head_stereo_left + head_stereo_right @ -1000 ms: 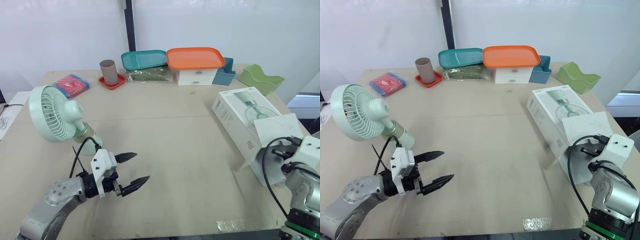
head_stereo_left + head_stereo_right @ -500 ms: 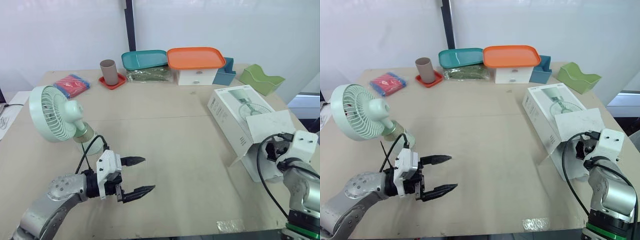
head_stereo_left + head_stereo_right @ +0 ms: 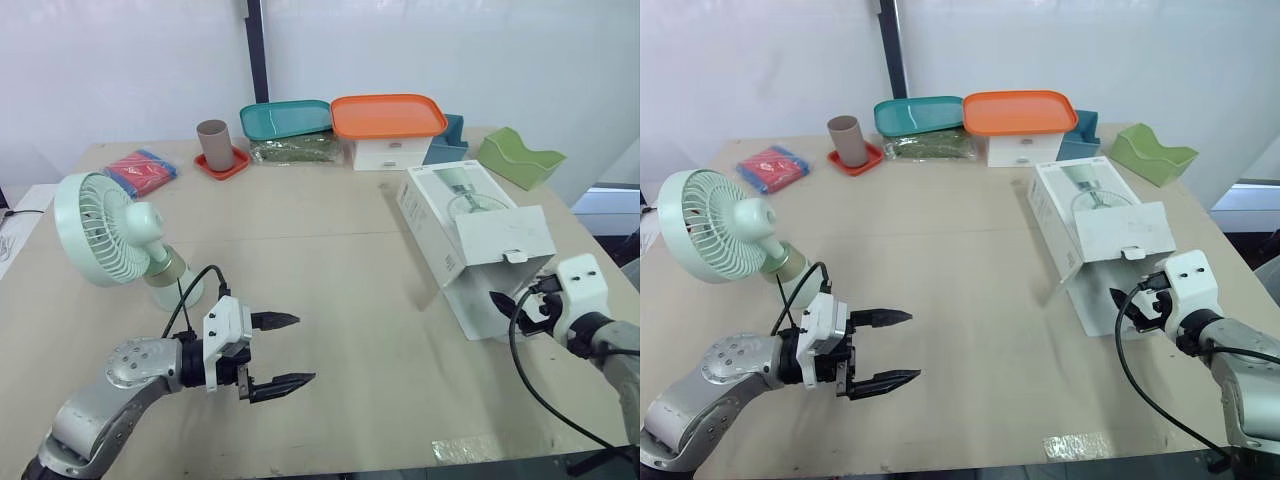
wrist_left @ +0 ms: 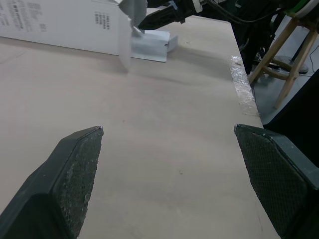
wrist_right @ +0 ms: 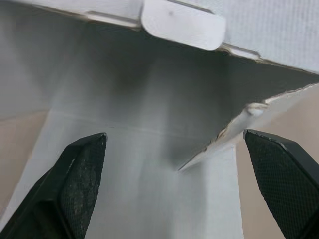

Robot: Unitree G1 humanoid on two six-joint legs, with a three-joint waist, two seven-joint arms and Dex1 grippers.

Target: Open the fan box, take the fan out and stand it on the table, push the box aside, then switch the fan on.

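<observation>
Bare table (image 3: pixel 340 285) between fan (image 3: pixel 97 228) and box (image 3: pixel 452 200)

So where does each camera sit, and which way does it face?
Left and right eye views: on the head, looking forward and down over the wooden table, pale green plastic fan and white cardboard fan box; left claw and right claw show.
Left wrist view: on the left wrist, looking across the table at the box and right claw; its own fingers show.
Right wrist view: on the right wrist, facing the box's open end; its own fingers show.
Shared: all views see the box.
</observation>
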